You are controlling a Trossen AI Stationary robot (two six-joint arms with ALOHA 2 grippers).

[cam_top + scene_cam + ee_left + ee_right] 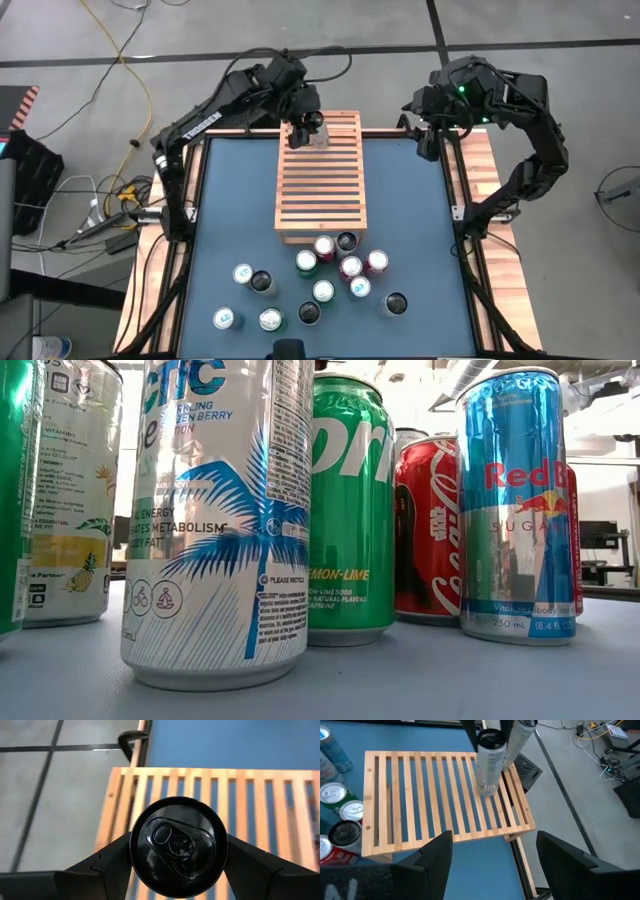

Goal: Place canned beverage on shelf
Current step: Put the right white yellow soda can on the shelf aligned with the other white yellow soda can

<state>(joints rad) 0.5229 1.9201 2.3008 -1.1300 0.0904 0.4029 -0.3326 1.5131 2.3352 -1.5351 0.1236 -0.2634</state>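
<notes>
A slim silver can with a black top (178, 846) stands upright over the far left part of the wooden slatted shelf (320, 190), and my left gripper (308, 128) is shut on it. The right wrist view shows the can (489, 765) from the side, its base at the slats (420, 795). I cannot tell whether the base touches them. My right gripper (495, 865) hangs open with nothing between its fingers, at the table's far right corner (425, 120). My left gripper pinches the can between its two fingers, one on each side of the upper wall (135, 852), just below the black rim. The fingers (112, 860) slant down from the table's far left side. The can stays upright in the hold.
Several more cans (320, 270) stand in a loose group between the shelf's near end and the table's near edge. The low view shows them close up: a white one (215, 520), a green one (350, 510), a red one and a blue-silver one. Most of the shelf's slats are bare.
</notes>
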